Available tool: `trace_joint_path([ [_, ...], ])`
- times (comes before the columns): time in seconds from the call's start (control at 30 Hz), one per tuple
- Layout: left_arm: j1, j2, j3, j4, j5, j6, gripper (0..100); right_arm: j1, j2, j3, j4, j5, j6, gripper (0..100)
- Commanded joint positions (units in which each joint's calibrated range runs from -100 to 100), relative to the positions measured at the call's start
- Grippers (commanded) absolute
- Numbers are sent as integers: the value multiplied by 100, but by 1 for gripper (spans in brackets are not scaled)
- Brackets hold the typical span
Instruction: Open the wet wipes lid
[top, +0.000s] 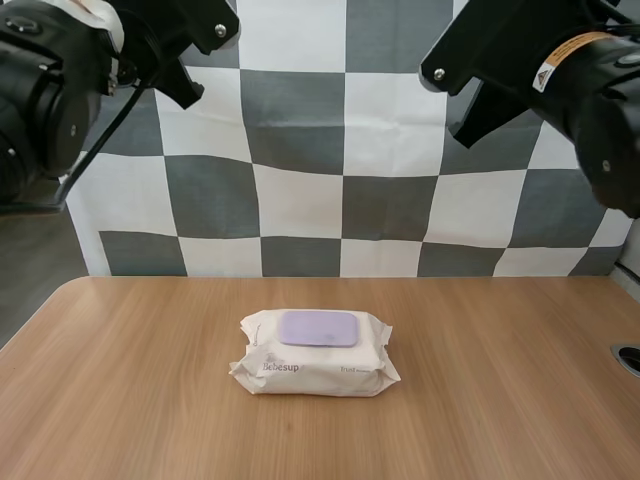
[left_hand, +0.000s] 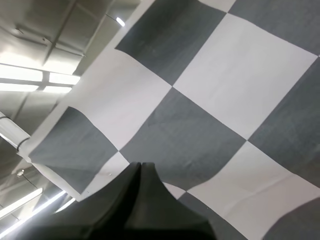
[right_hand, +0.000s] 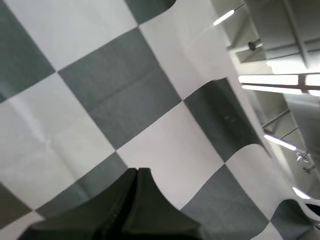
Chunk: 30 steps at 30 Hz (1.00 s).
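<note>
The pack of wet wipes (top: 314, 355) lies in the middle of the surface (top: 120, 380), its purple lid (top: 318, 328) facing up and closed flat. The left end effector (left_hand: 140, 165) and right end effector (right_hand: 137, 171), both raised well above, are closed on nothing. The opening is not yet begun.

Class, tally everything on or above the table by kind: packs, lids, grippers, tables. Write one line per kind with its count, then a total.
Wipes pack: 1
Purple lid, closed on the pack: 1
Grippers: 2, the left gripper and the right gripper, fingers together on each
Table: 1
Total: 5
</note>
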Motion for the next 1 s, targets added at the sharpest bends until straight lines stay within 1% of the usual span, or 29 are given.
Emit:
trace_joint_path([
  [0.0, 55, -159, 2685, 382, 4774, -397, 0, -2, 11, 1000, -126, 3722, 13, 0],
  [0.07, 217, -175, 3169, 514, 4016, -564, 0, -2, 11, 1271, -126, 3348, 13, 0],
  [0.2, 693, -175, 3657, 392, 2931, -576, 0, -2, 11, 1560, -126, 2933, 136, 0],
  [0.23, 828, -159, 3740, 276, 2656, -511, 0, -2, 11, 1599, -126, 2879, 146, 0],
  [0.27, 957, -145, 3805, 90, 2428, -392, 0, -2, 11, 1655, -126, 2815, 159, 0],
  [0.3, 1050, -84, 3854, -141, 2242, -251, 0, -2, 11, 1687, -126, 2797, 159, 0],
  [0.33, 1150, -12, 3893, -511, 2125, 39, 0, -2, 11, 1715, -126, 2777, 159, 0],
  [0.4, 1286, 184, 3904, -1525, 2171, 880, 0, -2, 11, 1765, -126, 2686, 159, 0],
  [0.47, 1365, 395, 3904, -2639, 2391, 1782, 0, -2, 11, 1765, -126, 2686, 168, 0],
  [0.6, 1414, 713, 3891, -4351, 3223, 3163, 0, -2, 11, 1765, -126, 2686, 168, 0],
  [0.73, 1423, 880, 3891, -5888, 4279, 4236, 0, -2, 11, 1765, -92, 2720, 167, 0],
  [0.77, 1423, 881, 3891, -6217, 4449, 4406, 0, -2, 11, 1765, -92, 2739, 167, 0],
  [0.83, 1423, 881, 3891, -6629, 4787, 4758, 0, -2, 11, 1765, -92, 2773, 167, 0],
  [0.97, 1423, 881, 3792, -6878, 5042, 4846, 0, -2, 11, 1765, -92, 2940, 167, 0],
])
